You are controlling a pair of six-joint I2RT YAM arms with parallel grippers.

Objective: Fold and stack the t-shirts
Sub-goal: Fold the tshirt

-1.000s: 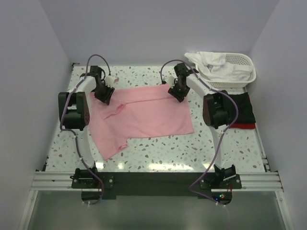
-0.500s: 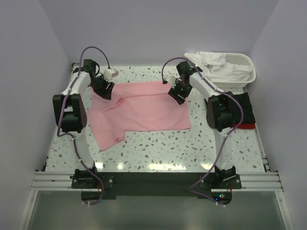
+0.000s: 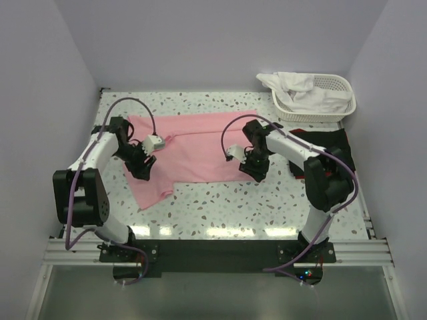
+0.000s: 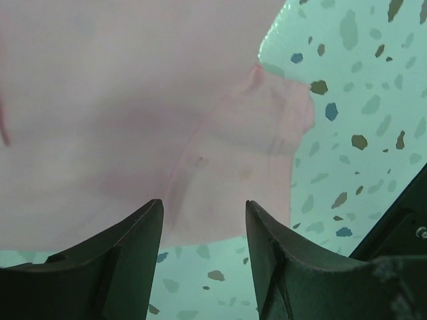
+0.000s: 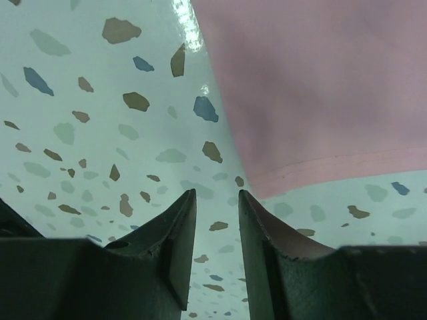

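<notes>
The light pink t-shirt (image 3: 200, 143) lies spread flat on the speckled table (image 3: 220, 207), one sleeve trailing toward the near left. My left gripper (image 3: 141, 171) hovers over the shirt's near left part by that sleeve. In the left wrist view the shirt (image 4: 133, 100) fills the area ahead, and the left gripper (image 4: 203, 203) stands open with nothing in it. My right gripper (image 3: 258, 175) is at the shirt's near right corner. Its wrist view shows the hem (image 5: 320, 80) just beyond the right gripper (image 5: 217, 192), whose jaws are narrowly open over bare table.
A white lattice basket (image 3: 333, 107) holding a white shirt (image 3: 293, 87) stands at the back right. A black shirt (image 3: 333, 148) lies over a red one (image 3: 339, 175) at the table's right edge. Walls close in the left, right and far sides.
Both grippers let go of the shirt's far edge and swung back toward me to its near edge. The shirt now lies flatter and slightly farther away. The right jaws have narrowed.
</notes>
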